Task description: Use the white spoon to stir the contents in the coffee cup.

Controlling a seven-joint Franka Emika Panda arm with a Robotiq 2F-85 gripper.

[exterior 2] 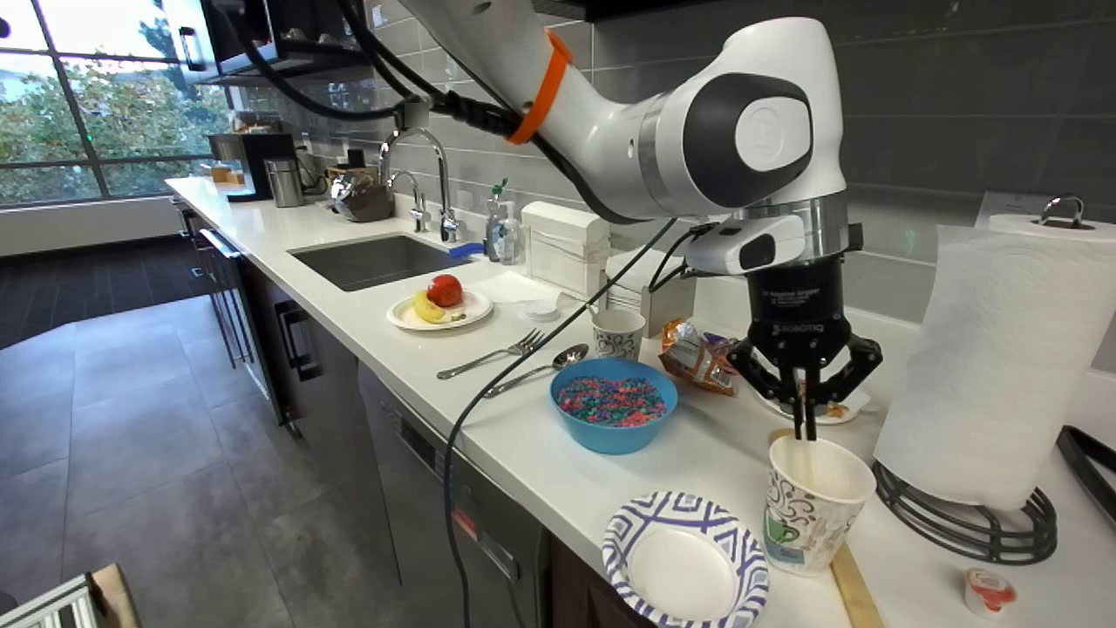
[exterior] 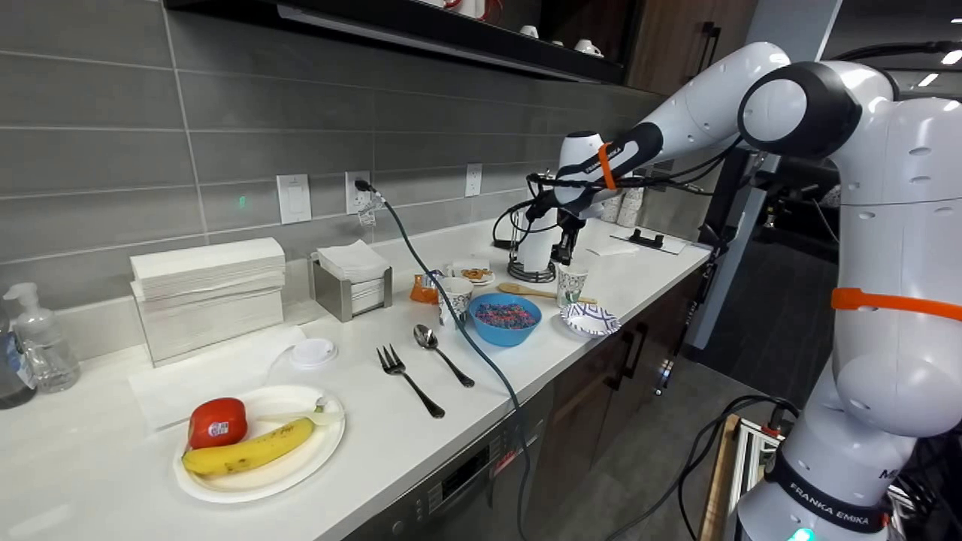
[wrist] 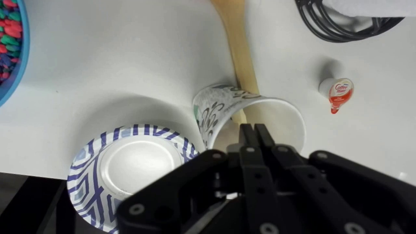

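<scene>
At the left of the counter in an exterior view, a white plate carries a banana and a red fruit, well apart from the work and likely set aside to leave it room. Next lie a fork and a metal spoon, then a blue bowl of coloured bits. A paper bowl sits at the front edge, just beside the coffee cup.

Then come the fingers, at the cup's mouth, drawn narrow around a pale strip that I take to be the handle of the white spoon. The pinch above the rim presumably leaves the lower part free to sweep while the fingers clear the contents, which I cannot see. The spoon's long axis runs near upright, lower end pointing down into the cup; in the wrist view it shows just inside the rim. Its bowl is probably the dipped end, though hidden.

A wooden spoon passes the cup's base; whether they touch I cannot tell. Rightmost, a creamer pod sits near, perhaps meant for the coffee.
</scene>
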